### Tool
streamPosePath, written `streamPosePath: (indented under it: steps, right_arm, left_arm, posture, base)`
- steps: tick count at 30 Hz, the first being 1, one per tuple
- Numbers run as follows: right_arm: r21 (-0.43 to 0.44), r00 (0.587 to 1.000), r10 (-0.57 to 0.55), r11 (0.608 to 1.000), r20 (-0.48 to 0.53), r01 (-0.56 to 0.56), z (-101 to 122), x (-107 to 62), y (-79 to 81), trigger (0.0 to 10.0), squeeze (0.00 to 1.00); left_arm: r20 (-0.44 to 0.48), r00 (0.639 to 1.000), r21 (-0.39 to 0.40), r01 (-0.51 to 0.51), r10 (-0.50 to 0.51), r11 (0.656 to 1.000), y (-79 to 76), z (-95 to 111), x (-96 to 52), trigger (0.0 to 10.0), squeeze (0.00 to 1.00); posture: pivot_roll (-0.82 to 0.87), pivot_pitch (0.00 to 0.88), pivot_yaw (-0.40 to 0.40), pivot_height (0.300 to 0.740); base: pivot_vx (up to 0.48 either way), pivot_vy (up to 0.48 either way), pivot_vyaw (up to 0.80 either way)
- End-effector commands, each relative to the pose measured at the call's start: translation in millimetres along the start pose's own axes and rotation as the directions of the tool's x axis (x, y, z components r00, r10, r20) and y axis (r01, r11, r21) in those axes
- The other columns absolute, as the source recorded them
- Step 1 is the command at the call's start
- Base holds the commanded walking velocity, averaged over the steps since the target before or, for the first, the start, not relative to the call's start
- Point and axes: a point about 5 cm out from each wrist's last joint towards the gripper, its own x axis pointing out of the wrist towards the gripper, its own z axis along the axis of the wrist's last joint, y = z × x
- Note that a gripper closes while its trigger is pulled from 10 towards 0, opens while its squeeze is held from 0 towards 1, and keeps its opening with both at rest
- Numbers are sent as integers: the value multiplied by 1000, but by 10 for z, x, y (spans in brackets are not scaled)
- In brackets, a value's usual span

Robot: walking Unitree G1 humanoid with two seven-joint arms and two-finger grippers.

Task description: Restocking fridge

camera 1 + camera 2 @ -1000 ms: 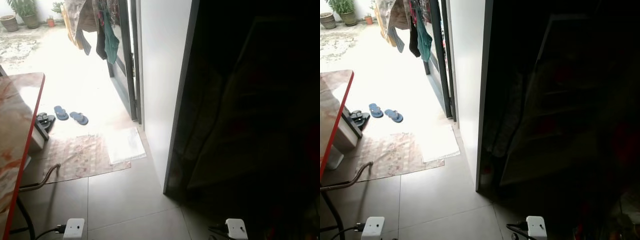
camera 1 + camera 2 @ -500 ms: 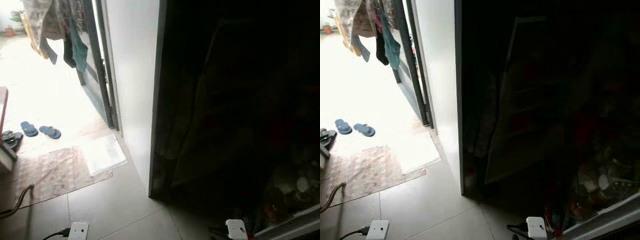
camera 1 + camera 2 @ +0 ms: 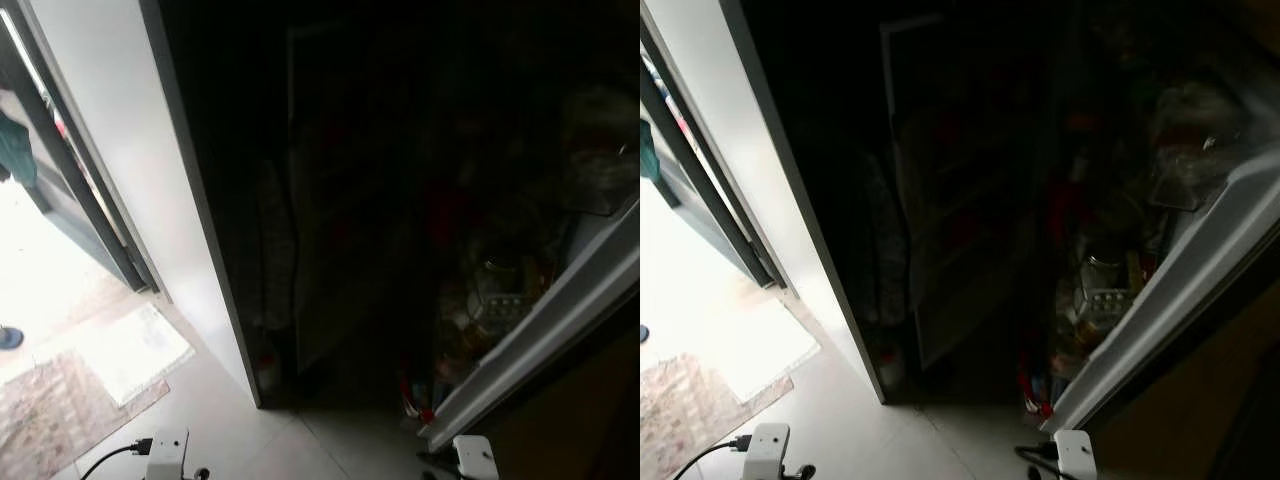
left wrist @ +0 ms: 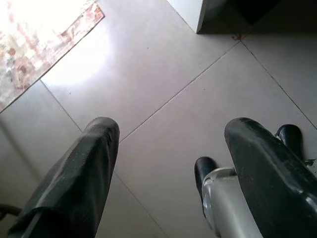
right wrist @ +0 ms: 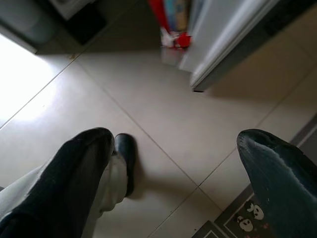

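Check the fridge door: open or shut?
Open: the fridge door stands swung out, its dim shelf of jars exposed.

Both arms hang low, wrists pointing down. The left gripper (image 4: 168,134) has its two black fingers (image 4: 84,168) spread wide apart. The right gripper (image 5: 173,144) likewise holds its fingers (image 5: 74,168) wide apart, gripping nothing.

Floor (image 4: 163,84) of large smooth tiles, pale, with a soft sheen; mat (image 3: 40,430) of patterned woven cloth, matt; fridge door (image 3: 1160,290) smooth white plastic, lightly glossy; left tool (image 4: 171,168) fingers (image 4: 79,173) black, matt, finely grained like rubber; wall (image 3: 120,190) smooth, painted white.
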Motion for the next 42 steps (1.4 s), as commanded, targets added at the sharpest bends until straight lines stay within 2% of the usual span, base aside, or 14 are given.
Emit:
streamPosePath:
  steps: [1, 6, 15, 18, 22, 31, 37, 39, 40, 42]
  right_arm:
    - [11, 1000, 7, 1000, 1, -7, 7, 10, 50, 10000, 0]
    - [24, 1000, -19, 1000, 6, 19, 9, 11, 42, 10000, 0]
    - [157, 991, -137, 978, 9, 134, -28, -2, 4, 10000, 0]
    - [199, 975, -221, 956, -1, 217, -52, -14, -30, 10000, 0]
    - [238, 965, -264, 937, -4, 257, -61, -22, -41, 10000, 0]
    - [266, 935, -355, 902, 10, 340, -45, -38, -73, 10000, 0]
    - [273, 888, -459, 857, 14, 438, -43, -66, -108, 10000, 0]
    - [279, 831, -553, 809, 58, 518, -63, -189, -512, 10000, 0]
    - [295, 800, -590, 787, 107, 541, 19, -235, -658, 10000, 0]
    - [327, 757, -625, 768, 190, 551, 191, -273, -769, 10000, 0]
  left_arm:
    - [-43, 999, 14, -11, 12, 1000, 97, -120, -28, 10000, 0]
    - [-46, 999, 17, -19, 20, 1000, 157, -146, -39, 10000, 0]
    - [-53, 999, 36, 2, 0, 999, 10, -194, -41, 10000, 0]
    - [-55, 998, 43, 4, -2, 999, 9, -197, -41, 10000, 0]
    - [-57, 998, 47, 2, 1, 999, 36, -194, -42, 10000, 0]
    - [-51, 999, 57, 9, -6, 998, 24, -157, -32, 10000, 0]
    - [-51, 999, 66, 1, 2, 998, 110, -147, -35, 10000, 0]
    - [-51, 999, 67, -3, 6, 998, 140, -149, -39, 10000, 0]
    - [-52, 999, 68, -4, 8, 998, 146, -151, -40, 10000, 0]
    - [-53, 999, 71, -3, 7, 997, 135, -162, -41, 10000, 0]
  posture:
    - [-149, 0, -4, 740]
    - [-153, 0, 3, 740]
    - [-160, 0, 11, 740]
    - [-163, 0, 15, 740]
    - [-173, 0, 19, 740]
    - [-178, 0, 22, 740]
    - [-182, 0, 26, 740]
    - [-181, 0, 28, 740]
    - [-184, 0, 29, 740]
    - [-191, 0, 32, 740]
  base:
    - [0, 0, -631]
    - [0, 0, 0]
    - [0, 0, 0]
    - [0, 0, 0]
    - [0, 0, 0]
    - [0, 0, 0]
    - [0, 0, 0]
    - [0, 0, 0]
    - [0, 0, 0]
    - [0, 0, 0]
